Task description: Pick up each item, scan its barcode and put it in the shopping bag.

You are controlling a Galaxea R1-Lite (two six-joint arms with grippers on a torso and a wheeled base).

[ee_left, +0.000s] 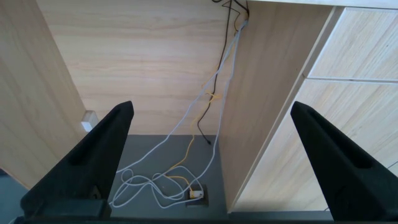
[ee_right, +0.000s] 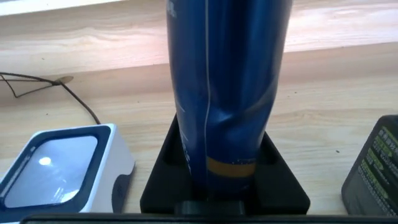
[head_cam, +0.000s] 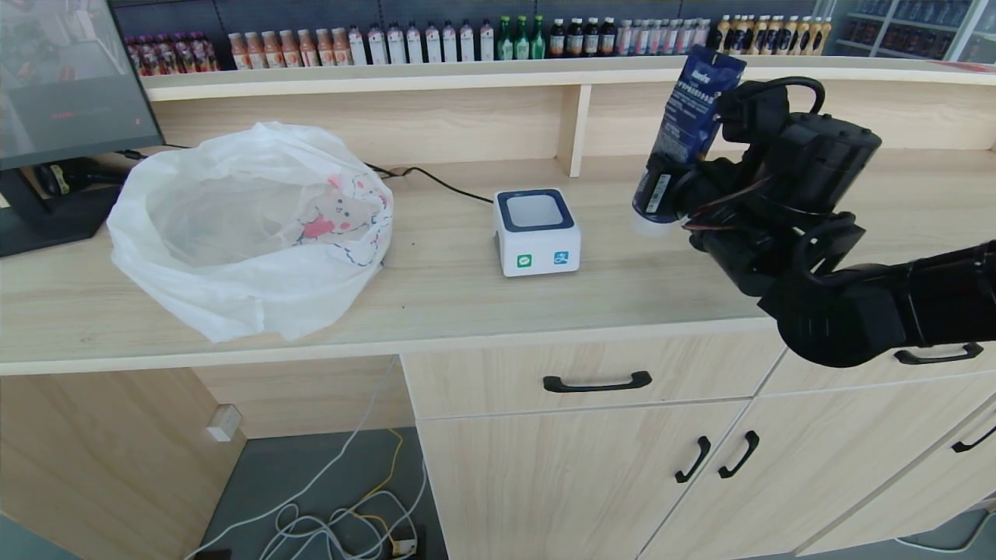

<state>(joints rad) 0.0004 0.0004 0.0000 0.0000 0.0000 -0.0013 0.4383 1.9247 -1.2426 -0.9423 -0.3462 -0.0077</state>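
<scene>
A long counter (head_cam: 467, 303) of pale wood runs across in front of me, with drawers and cupboard doors under its front edge. Towards its left end sits a white plastic shopping bag (head_cam: 249, 225), slumped, mouth open upward, with a pink and blue print on its inner wall. Near the middle, well apart from the bag, stands a small white scanner (head_cam: 537, 232), a box with a dark-rimmed window on top. A thin black cable (head_cam: 443, 185) trails over the wood from behind the bag to the scanner's back. At the far left the dark foot of a monitor (head_cam: 47, 222) rests on the counter. A dark packet (ee_right: 376, 168) with pale print lies further right.
</scene>
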